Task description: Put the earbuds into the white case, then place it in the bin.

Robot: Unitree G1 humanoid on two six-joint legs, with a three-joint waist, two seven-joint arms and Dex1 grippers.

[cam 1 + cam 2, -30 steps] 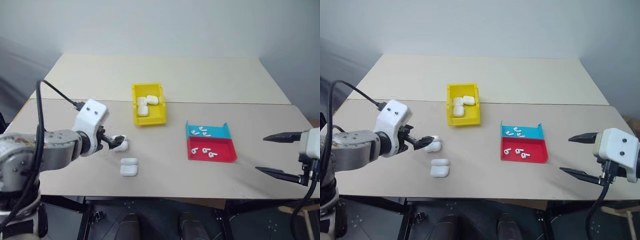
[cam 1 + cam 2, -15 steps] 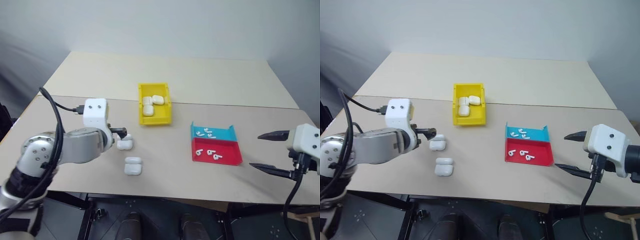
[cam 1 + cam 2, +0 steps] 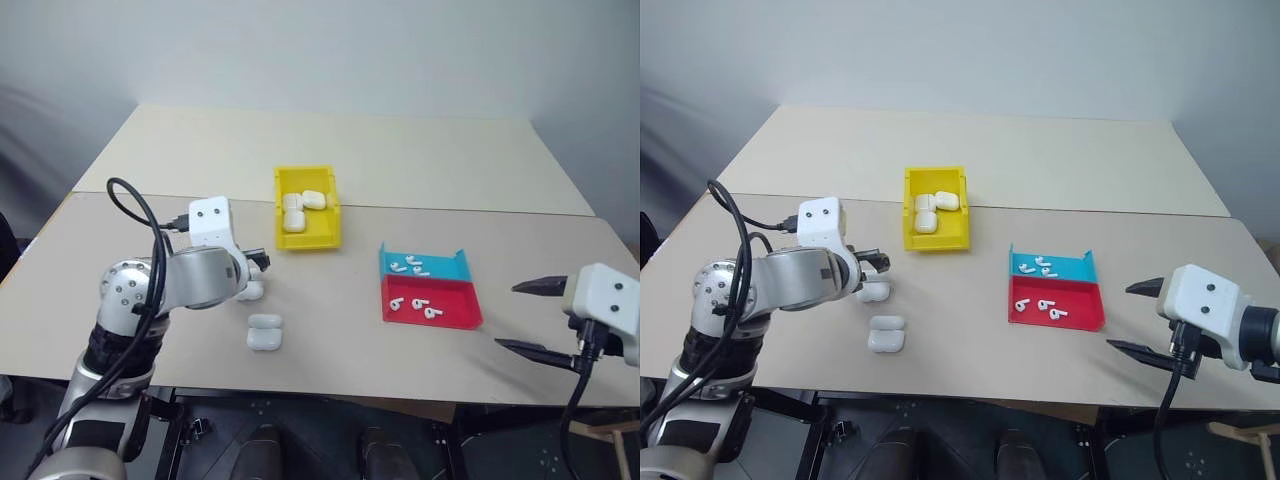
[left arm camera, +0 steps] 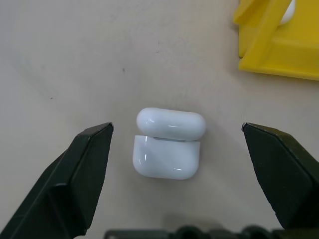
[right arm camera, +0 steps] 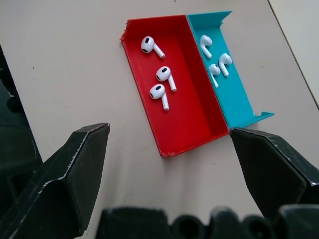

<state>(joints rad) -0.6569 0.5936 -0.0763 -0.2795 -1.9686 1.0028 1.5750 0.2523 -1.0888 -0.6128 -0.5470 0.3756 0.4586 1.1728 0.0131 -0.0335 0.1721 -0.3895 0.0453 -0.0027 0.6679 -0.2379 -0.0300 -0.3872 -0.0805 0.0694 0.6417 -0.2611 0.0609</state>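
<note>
Left claw (image 4: 177, 164) now rolled over and swung in above the white case (image 4: 168, 143) on the tabletop (image 3: 330, 330), fingers wide apart either side, nothing gripped. Right claw (image 5: 169, 164) also apart, hovering by the red tray (image 5: 192, 127) of earbuds (image 5: 164, 74). Yellow bin (image 3: 322, 240) nearby; pickup seems imminent.
</note>
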